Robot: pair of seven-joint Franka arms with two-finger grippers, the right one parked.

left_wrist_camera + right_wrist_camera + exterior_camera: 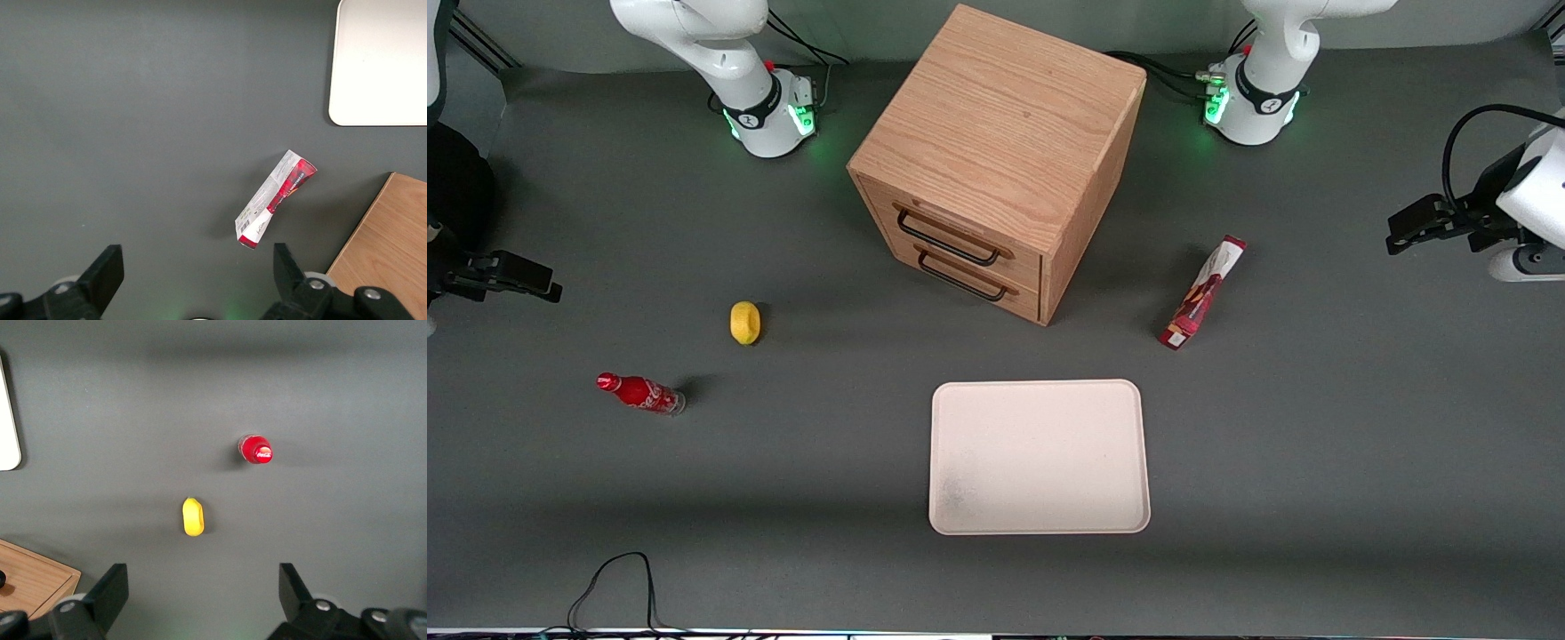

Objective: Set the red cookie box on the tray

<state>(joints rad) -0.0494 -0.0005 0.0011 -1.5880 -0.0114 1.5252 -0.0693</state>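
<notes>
The red cookie box is seen lying on the table beside the wooden cabinet, apart from the tray. The gripper is held above it, fingers spread wide and empty.

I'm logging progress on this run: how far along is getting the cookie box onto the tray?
Nothing looks done yet. The red cookie box lies on the table beside the wooden cabinet, apart from the tray, which holds nothing. The gripper hangs open above the table near the box, holding nothing. Grasping, carrying and placing all remain.
</notes>
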